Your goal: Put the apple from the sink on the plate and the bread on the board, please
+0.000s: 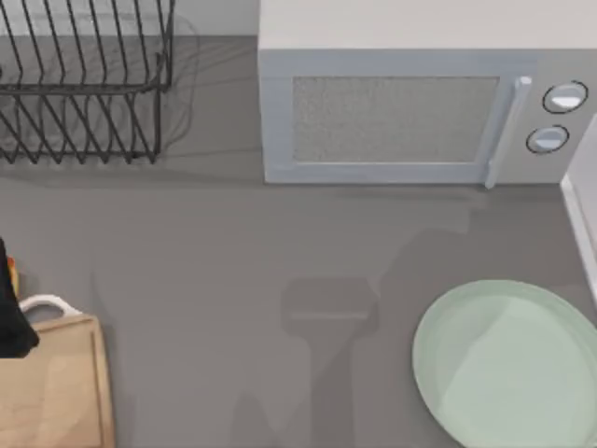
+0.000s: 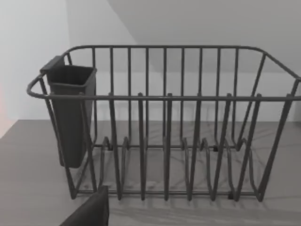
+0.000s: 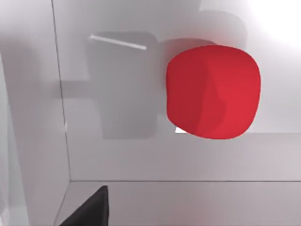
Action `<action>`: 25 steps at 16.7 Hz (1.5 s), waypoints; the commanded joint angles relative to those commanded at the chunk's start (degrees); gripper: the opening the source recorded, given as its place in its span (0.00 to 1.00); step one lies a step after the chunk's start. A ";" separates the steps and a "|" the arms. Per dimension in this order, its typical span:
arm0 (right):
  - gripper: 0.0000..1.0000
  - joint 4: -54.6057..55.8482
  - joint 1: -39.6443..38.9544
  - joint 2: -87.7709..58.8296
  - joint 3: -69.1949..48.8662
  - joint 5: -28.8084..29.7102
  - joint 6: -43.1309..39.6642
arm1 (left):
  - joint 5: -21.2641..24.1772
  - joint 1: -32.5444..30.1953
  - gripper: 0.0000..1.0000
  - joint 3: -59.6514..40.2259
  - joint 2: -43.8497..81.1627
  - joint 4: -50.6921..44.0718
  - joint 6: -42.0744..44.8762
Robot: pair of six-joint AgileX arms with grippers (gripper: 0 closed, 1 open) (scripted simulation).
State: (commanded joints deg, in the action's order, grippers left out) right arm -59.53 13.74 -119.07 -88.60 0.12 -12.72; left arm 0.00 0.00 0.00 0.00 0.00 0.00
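Jaws of both grippers cannot be read as apart or together from these views. From above, the left arm point(image 1: 14, 313) is a dark shape at the table's left edge, just over the board point(image 1: 56, 392) with its white loop handle, while the plate point(image 1: 508, 364) sits bare at the right, below a microwave point(image 1: 420, 117). Its wrist camera faces a wire dish rack point(image 2: 164, 127), and the right wrist camera looks down on the apple point(image 3: 214, 92) lying on the pale sink point(image 3: 117, 155) floor.
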 joint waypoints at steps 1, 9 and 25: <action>1.00 0.00 0.00 0.00 0.00 0.00 0.00 | 0.00 0.00 1.00 0.00 0.00 0.00 0.00; 1.00 6.65 -0.26 -4.21 2.80 0.05 0.11 | 0.00 0.00 1.00 0.00 0.00 0.00 0.00; 0.77 28.22 -0.08 -17.47 10.75 0.17 0.30 | 0.00 0.00 1.00 0.00 0.00 0.00 0.00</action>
State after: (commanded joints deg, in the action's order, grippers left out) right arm -31.31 13.66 -136.54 -77.85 0.29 -12.42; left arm 0.00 0.00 0.00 0.00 0.00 0.00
